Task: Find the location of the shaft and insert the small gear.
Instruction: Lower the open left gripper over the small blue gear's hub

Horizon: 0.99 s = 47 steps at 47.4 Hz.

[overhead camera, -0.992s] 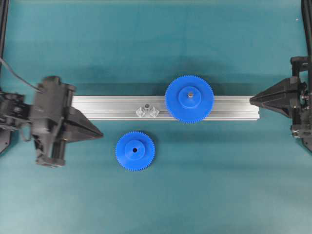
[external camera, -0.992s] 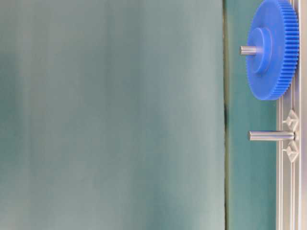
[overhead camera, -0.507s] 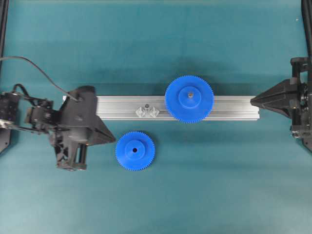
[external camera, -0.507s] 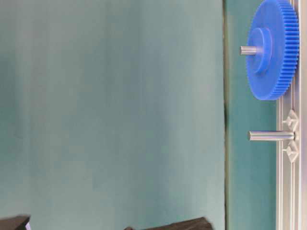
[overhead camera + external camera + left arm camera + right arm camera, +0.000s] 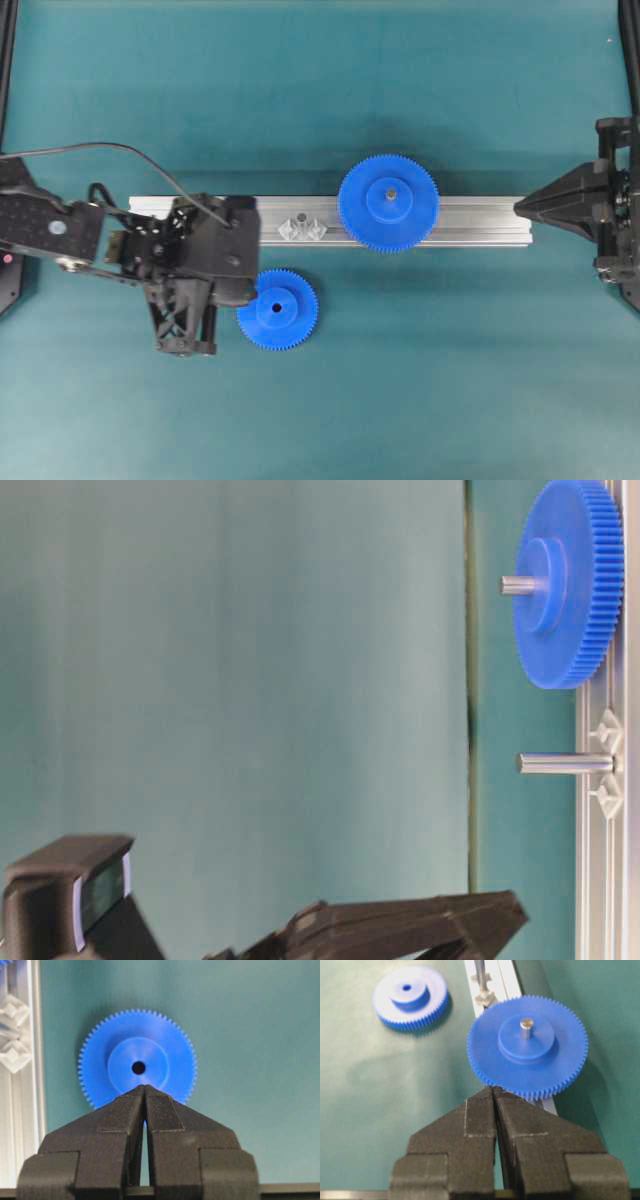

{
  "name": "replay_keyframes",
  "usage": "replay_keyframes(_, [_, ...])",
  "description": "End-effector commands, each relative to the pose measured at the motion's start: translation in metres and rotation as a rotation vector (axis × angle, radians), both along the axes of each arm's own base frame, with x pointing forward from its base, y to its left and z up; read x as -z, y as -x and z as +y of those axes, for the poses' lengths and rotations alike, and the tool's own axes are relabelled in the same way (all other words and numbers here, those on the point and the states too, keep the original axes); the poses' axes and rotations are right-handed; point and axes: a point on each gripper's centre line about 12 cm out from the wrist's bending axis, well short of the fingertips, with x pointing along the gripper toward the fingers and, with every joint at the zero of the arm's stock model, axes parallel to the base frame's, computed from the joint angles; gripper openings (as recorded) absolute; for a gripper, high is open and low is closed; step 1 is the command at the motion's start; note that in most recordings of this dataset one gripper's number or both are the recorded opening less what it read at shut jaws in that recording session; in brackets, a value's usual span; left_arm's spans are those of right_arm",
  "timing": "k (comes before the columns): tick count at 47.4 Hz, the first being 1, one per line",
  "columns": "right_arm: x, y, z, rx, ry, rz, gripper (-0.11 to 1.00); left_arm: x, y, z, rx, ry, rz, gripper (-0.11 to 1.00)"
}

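The small gear (image 5: 277,309), a blue plastic disc with fine teeth, a raised round hub and a dark centre hole, lies flat on the teal table (image 5: 420,380), at about seven o'clock from the shaft (image 5: 301,217) and just clear of the long ribbed silver aluminium beam (image 5: 480,221). It looks light, rigid and smooth, so it would probably slide if nudged from one side. The toothed rim gives the surest bite, taken across its width; the hub is a second choice, though a grip there might cover the hole that must meet the pin.

The shaft, a short thin grey metal pin on a small shiny faceted base, stands bare on the beam. At three o'clock from it the wider blue gear (image 5: 388,202) already sits on its own pin.

The left gripper (image 5: 145,1088) has its jaws pressed together and holds nothing; its tips hang over the small gear's near edge in the wrist view. The right gripper (image 5: 493,1089) is likewise pinched together and empty, at the beam's three o'clock end.

Compared with a second ago, the left arm has travelled from the nine o'clock end of the beam to just beside the small gear, and now shows in the table-level view. Gears, shaft and right arm have not moved.
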Motion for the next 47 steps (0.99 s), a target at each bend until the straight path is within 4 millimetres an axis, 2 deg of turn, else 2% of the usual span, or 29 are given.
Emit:
replay_keyframes(1, [-0.006,-0.004,-0.001,0.006,-0.002,-0.011,0.04,-0.01,-0.01,-0.003,0.007,-0.001,-0.023,0.01])
replay_keyframes(30, [-0.002,-0.003,-0.001,0.008,-0.002,-0.006,0.04,0.013,-0.039,-0.007,0.029,-0.045,0.172,0.01])
replay_keyframes(47, [0.0,-0.002,-0.001,0.009,-0.004,-0.003,0.04,0.023,-0.054,-0.009,0.076,-0.078,0.208,0.01])
